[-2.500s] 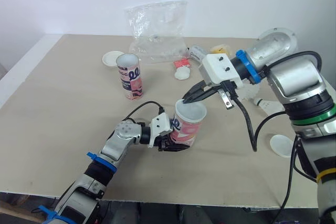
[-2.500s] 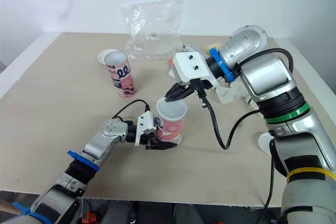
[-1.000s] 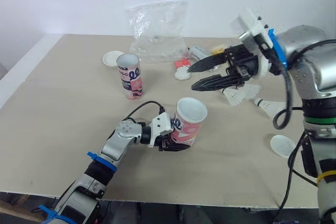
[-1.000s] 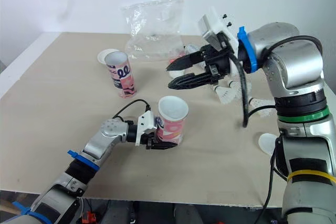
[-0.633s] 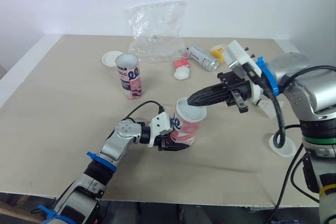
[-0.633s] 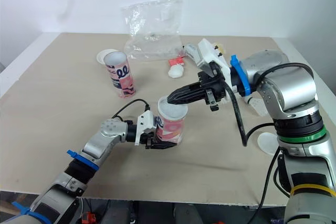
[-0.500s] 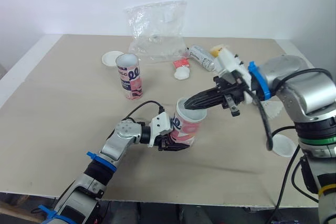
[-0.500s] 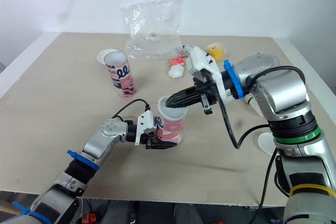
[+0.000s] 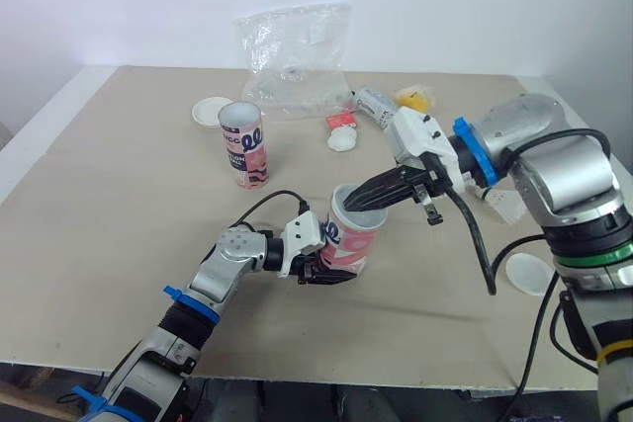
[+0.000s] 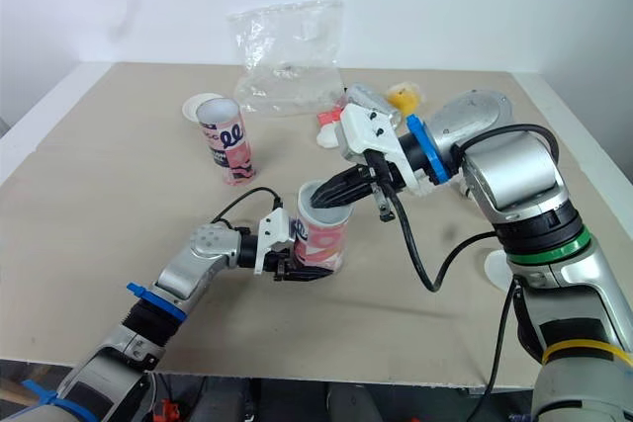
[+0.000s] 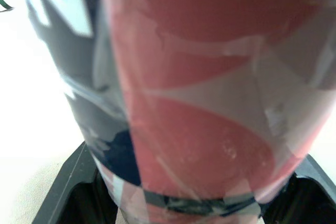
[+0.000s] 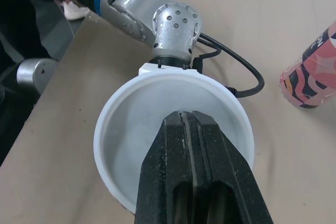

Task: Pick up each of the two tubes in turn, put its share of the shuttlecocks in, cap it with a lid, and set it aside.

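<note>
A pink and white tube (image 9: 348, 240) stands tilted near the table's front middle, its white mouth open. My left gripper (image 9: 326, 271) grips its base, and the tube's printed wall (image 11: 199, 103) sits close between the black fingers (image 11: 73, 187). My right gripper (image 9: 352, 202) is shut, its tips at the tube's mouth. From the right wrist, those fingers (image 12: 191, 129) point into the white rim (image 12: 113, 124); I see nothing between them. The second tube (image 9: 244, 142) stands upright at the back left. Shuttlecocks lie at the right.
A white lid (image 9: 213, 110) lies behind the second tube and another lid (image 9: 531, 273) sits near the right edge. A crumpled clear bag (image 9: 295, 58) stands at the back. Next to it lie a metal can (image 9: 376, 106), a yellow object (image 9: 413, 98) and small red-and-white pieces (image 9: 342, 129).
A second ago my right gripper hung open and raised by the shuttlecocks at the right. It has since shut and come down to the tube's mouth. The left gripper and tube have stayed put.
</note>
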`<state>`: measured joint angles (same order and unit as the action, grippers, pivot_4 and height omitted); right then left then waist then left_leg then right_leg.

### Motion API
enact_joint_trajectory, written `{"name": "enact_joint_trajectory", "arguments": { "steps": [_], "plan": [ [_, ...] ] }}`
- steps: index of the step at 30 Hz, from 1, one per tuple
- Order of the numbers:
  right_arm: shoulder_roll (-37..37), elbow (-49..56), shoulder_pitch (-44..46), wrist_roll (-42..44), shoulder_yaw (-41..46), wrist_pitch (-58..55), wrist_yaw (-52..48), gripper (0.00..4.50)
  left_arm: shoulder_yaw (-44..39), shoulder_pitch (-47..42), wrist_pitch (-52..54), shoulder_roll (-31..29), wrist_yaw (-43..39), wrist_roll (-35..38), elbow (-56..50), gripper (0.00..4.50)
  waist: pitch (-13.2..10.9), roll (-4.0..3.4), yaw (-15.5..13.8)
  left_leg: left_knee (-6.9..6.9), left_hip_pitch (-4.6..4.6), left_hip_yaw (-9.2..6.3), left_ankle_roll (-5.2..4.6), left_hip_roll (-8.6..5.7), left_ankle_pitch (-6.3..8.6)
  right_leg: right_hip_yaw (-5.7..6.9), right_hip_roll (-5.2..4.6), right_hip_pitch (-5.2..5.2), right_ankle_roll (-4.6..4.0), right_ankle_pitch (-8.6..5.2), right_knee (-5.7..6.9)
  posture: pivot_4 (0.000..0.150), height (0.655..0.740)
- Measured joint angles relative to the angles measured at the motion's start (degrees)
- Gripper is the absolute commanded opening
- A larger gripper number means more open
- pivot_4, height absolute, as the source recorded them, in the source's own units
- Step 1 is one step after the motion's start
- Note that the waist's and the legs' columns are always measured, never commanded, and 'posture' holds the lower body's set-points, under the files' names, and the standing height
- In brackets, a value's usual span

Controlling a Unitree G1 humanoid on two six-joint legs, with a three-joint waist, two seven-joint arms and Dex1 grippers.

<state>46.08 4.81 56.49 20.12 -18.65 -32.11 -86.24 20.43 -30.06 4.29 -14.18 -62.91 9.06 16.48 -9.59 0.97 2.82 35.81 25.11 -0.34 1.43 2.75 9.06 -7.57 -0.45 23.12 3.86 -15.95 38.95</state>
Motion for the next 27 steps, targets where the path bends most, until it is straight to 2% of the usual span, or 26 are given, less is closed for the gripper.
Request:
{"name": "enact_joint_trajectory", "arguments": {
  "steps": [11, 21, 27],
  "plan": [
    [-1.6, -2.0, 0.9, -3.7, -1.6, 3.5, -1.5, 0.04, -0.1, 0.0, 0.1, -0.1, 0.0, 0.0, 0.4, 2.90, 0.3, 0.29, 0.0, 0.00, -0.12, 0.00, 0.01, 0.03, 0.01, 0.00, 0.00, 0.01, -0.08, 0.05, 0.00, 0.150, 0.7400],
    [-2.1, -2.0, 2.0, -6.5, -3.0, 2.2, -2.5, 0.04, -0.1, 0.0, 0.9, -0.1, 0.1, 0.0, 0.8, 2.90, 0.9, 0.68, 0.0, -0.29, -0.43, 0.06, 0.05, 0.05, 0.03, 0.00, -0.05, -0.14, -0.21, 0.03, -0.20, 0.150, 0.7400],
    [-2.2, -1.5, 1.8, -4.0, -1.6, -5.6, -2.4, 0.04, 0.0, 0.1, 0.7, -0.2, 0.0, 0.0, 0.5, 2.90, 1.0, 0.67, 0.0, -0.36, -0.37, 0.10, 0.05, 0.06, 0.03, 0.01, -0.11, -0.12, -0.25, 0.04, -0.31, 0.150, 0.7400]
  ]
}}
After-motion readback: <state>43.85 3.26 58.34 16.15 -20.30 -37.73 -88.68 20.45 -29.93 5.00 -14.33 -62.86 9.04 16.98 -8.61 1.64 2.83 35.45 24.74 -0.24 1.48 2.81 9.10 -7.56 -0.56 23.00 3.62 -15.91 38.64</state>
